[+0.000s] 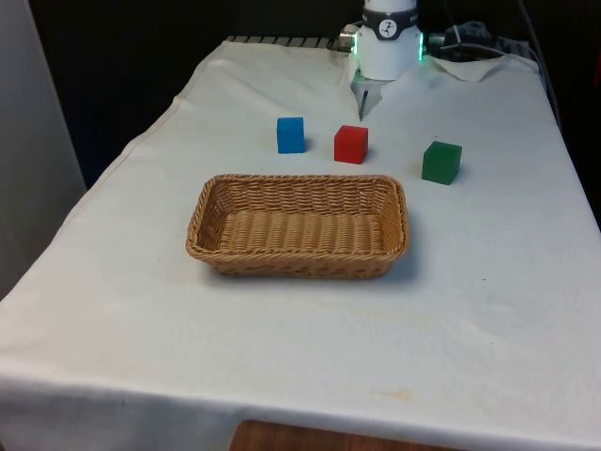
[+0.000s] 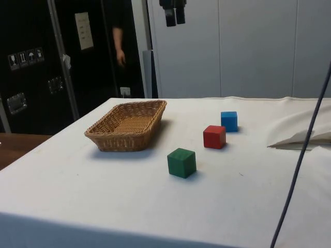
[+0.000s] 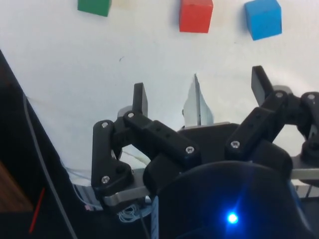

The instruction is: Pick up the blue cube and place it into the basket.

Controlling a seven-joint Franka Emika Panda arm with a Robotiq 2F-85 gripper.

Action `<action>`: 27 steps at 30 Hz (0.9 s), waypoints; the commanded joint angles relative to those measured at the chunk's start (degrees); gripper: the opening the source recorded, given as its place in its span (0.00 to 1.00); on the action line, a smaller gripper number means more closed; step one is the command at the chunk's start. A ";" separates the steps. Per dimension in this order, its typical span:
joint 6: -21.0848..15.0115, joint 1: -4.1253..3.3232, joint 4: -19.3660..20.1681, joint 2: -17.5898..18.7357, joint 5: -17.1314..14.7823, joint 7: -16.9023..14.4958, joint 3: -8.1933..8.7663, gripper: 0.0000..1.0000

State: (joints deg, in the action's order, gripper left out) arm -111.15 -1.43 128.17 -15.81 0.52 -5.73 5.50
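A: Item one, basket (image 1: 299, 226)?
B: Wicker, oblong, long axis running 3 to 9 o'clock in the front view; nothing inside.

A: Item two, blue cube (image 1: 291, 134)?
B: Flat on the white cloth (image 1: 488, 282), at 12 o'clock from the basket, near the red cube (image 1: 350, 144); green cube (image 1: 441, 162) farther toward 3. A cube, no long axis.

A: Gripper (image 3: 199, 97)?
B: Fingers (image 3: 140, 99) wide apart, holding nothing; raised, blue cube well apart beyond them.

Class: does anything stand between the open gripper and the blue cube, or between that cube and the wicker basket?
Nothing visible does. The black two-finger gripper hangs open well apart from the small blue cube; bare cloth separates it from the woven wicker basket.
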 commanded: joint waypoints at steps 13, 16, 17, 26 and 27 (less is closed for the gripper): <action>-3.38 0.17 7.10 -5.39 0.63 -2.23 2.18 1.00; -5.33 0.46 9.28 -6.76 1.49 -2.75 2.64 1.00; -5.67 0.52 9.74 -6.99 1.72 -2.86 2.81 1.00; -7.56 0.92 13.01 -9.11 5.16 -3.21 3.55 1.00; -7.56 0.92 13.01 -9.11 5.16 -3.21 3.55 1.00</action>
State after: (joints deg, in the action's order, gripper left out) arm -118.20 -0.80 140.95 -24.64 5.50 -9.05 9.28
